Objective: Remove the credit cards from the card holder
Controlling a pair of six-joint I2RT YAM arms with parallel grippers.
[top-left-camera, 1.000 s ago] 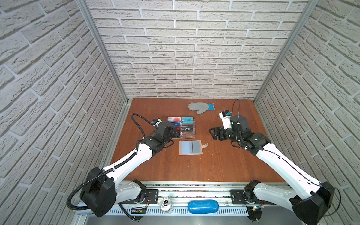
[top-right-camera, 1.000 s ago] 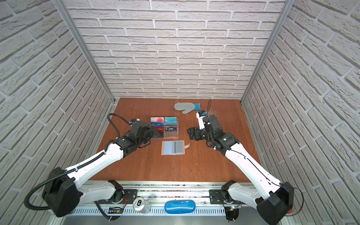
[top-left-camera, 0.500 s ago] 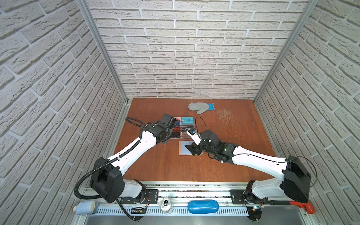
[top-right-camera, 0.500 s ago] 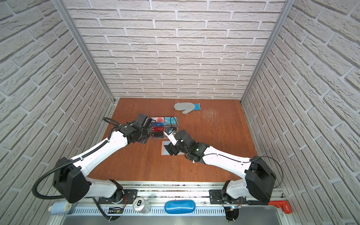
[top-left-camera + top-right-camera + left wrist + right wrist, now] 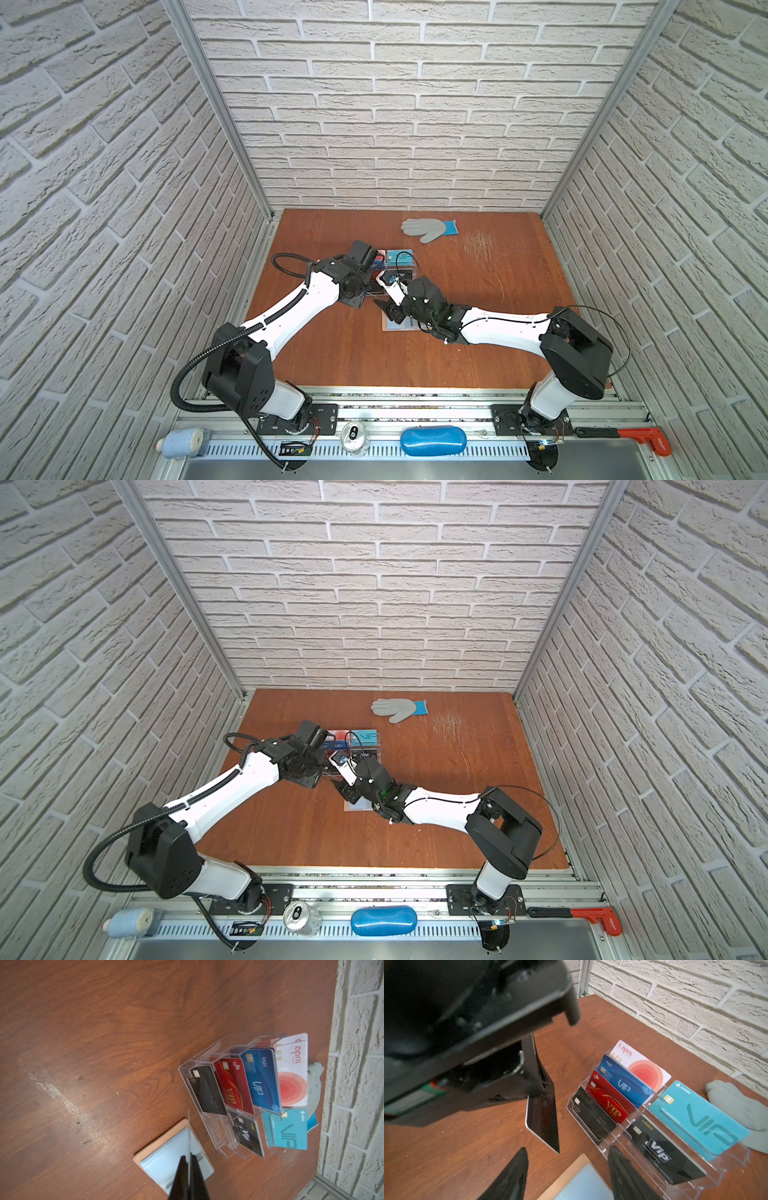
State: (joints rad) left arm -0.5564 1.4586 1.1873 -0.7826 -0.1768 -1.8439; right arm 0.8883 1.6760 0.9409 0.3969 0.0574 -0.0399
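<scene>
The left pincer [image 5: 189, 1160] is clamped tight on the top of a dark card [image 5: 543, 1122], which hangs on edge above the table just beside the clear stand [image 5: 220, 1138] with the other cards [image 5: 232, 1086]. The right pincer [image 5: 568, 1153] is partly open and empty. It is poised over the holder [image 5: 577, 1184], which lies open in front of the stand, and the card's lower corner is near its gap, untouched.

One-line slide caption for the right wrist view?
Left gripper pinches a credit card beside the acrylic stand; right gripper open over the card holder.
</scene>
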